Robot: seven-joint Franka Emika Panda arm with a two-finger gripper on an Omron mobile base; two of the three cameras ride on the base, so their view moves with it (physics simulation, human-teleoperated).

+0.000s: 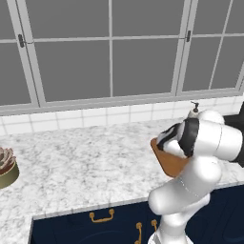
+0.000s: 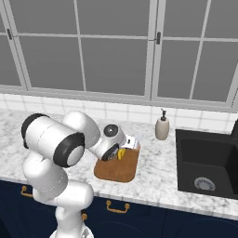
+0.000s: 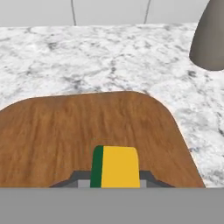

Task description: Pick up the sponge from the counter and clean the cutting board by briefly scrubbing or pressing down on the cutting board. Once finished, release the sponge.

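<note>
Your claw [image 3: 114, 183] is clamped on the sponge [image 3: 114, 167] and holds it over the cutting board [image 3: 87, 131], which lies on the table [image 2: 158, 172] near the front edge; pick-up appears done, while pressing and release remain, and contact with the wood cannot be told. Containers: the sink basin [image 2: 204, 162] looks empty; a soap dispenser [image 2: 162, 127] stands beside it; a bowl [image 1: 7, 174] at the far left holds a leafy plant [image 1: 5, 158].

Tall grey-paned windows [image 2: 116, 51] in white frames run along the back wall above a white tiled backsplash [image 1: 76, 118]. Dark navy drawers [image 1: 95, 224] with gold handles [image 1: 102, 217] sit below, and a black sink [image 2: 207, 162] is set in at the right.
</note>
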